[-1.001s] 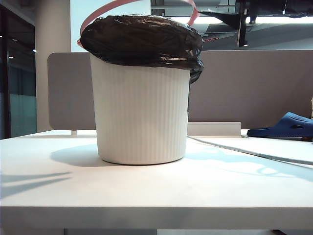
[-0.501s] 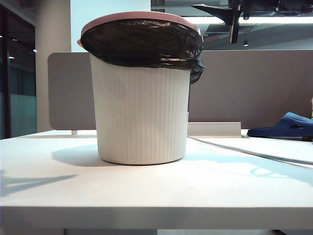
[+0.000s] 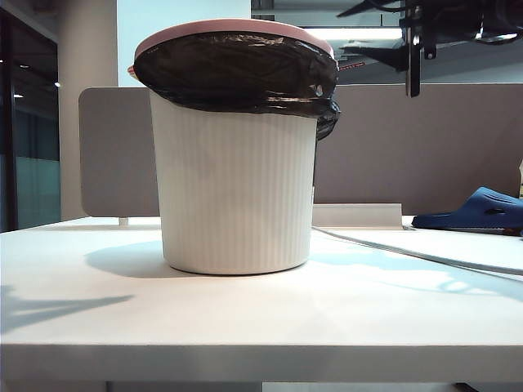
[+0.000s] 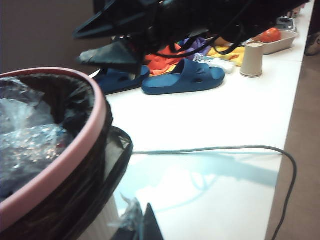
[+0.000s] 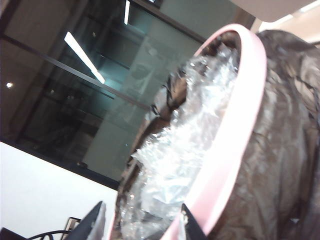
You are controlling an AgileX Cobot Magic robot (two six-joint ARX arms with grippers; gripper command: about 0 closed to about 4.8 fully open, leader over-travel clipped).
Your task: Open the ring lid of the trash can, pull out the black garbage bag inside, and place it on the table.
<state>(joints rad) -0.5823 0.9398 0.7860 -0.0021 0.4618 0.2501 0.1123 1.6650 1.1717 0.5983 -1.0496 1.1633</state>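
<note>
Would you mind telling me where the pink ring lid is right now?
In the exterior view, the ring lid sits flat on top of the trash can, left of centre, over the black garbage bag folded around the rim.

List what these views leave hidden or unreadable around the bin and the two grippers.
- Left gripper: in the left wrist view only a dark fingertip shows at the frame edge; jaws cut off.
- Right gripper: right wrist view shows just two fingertips; the exterior view shows it dark and backlit.
- Black garbage bag: the trash can wall hides its lower part.
- Ring lid: far side unseen in the exterior view.
</note>
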